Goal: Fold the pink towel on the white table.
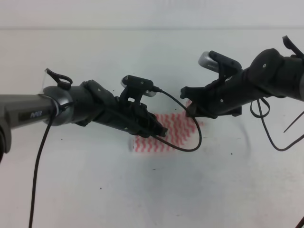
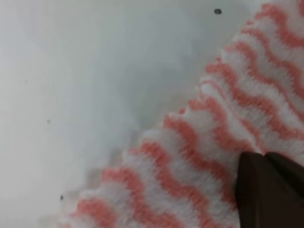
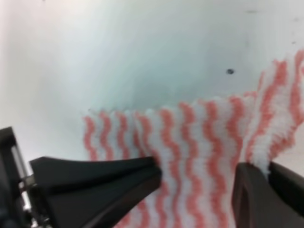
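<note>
Two black robot arms fill the foreground from above, reaching in from either side and meeting over the pink towel (image 1: 164, 135), which lies near the middle of the white table (image 1: 95, 190). Only part of the cloth shows between and beneath the arms: white fabric with wavy pink-red stripes.

On the left, the left gripper (image 1: 164, 130) is down at the towel's near left part. Its wrist camera shows one dark fingertip (image 2: 266, 190) against the striped cloth, with a wavy towel edge running diagonally across the bare table. I cannot tell from these views whether this gripper is closed or apart.

On the right, the right gripper (image 1: 190, 107) sits at the towel's far right corner. Its wrist camera shows two dark fingers (image 3: 109, 183) close together, with a bit of striped cloth pinched between them. The fabric rises in a fold from between the fingertips. The towel's far edge is visible just beyond, with small dark specks on the table past it.

A black cable (image 1: 185, 128) loops from the left arm's wrist camera across the towel.
</note>
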`<state>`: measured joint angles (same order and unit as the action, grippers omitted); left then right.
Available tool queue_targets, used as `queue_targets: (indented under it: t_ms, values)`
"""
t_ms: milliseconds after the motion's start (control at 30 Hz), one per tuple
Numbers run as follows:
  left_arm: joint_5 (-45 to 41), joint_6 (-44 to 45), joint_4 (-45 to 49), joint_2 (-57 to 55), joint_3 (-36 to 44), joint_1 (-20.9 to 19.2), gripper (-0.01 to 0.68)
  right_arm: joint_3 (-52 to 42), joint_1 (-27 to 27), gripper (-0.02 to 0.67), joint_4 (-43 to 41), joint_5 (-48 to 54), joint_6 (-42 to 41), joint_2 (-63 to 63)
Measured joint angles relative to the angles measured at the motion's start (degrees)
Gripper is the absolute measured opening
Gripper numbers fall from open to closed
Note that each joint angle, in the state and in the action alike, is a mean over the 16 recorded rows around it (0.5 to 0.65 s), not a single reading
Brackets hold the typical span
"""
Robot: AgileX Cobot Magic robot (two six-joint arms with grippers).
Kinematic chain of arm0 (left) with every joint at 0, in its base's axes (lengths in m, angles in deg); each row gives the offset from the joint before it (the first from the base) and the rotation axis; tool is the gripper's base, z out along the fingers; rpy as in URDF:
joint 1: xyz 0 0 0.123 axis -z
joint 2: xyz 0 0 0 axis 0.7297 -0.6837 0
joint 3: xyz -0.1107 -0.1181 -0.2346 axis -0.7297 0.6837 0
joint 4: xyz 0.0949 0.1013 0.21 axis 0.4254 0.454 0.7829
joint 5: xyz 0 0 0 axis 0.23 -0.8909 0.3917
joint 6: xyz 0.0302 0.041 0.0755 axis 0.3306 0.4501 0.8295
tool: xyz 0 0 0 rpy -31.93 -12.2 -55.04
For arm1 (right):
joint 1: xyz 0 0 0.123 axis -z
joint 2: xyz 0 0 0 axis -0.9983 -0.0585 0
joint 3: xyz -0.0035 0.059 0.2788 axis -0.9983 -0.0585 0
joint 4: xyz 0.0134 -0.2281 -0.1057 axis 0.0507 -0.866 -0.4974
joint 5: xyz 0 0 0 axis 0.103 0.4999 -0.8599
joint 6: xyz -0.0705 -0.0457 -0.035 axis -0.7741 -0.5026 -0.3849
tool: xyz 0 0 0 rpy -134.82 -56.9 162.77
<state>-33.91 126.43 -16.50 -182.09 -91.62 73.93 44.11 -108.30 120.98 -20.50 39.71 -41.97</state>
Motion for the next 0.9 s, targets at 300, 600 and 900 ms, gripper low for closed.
queue_targets:
  t_ms: [300, 600, 900]
  values:
    - [-0.8, 0.3, 1.7, 3.2, 0.0, -0.3, -0.004, 0.0, -1.1, -0.016, 1.1, -1.2, -0.7, -0.1]
    - [-6.8, -3.8, 6.2, 7.1, 0.0, -1.8, -0.004, 0.0, -1.3, -0.015, 0.9, -1.4, -0.5, -0.1]
    - [-13.5, -8.6, 10.8, 7.4, 0.1, -2.7, -0.004, 0.0, -1.3, -0.014, 0.7, -1.5, -0.6, -0.2]
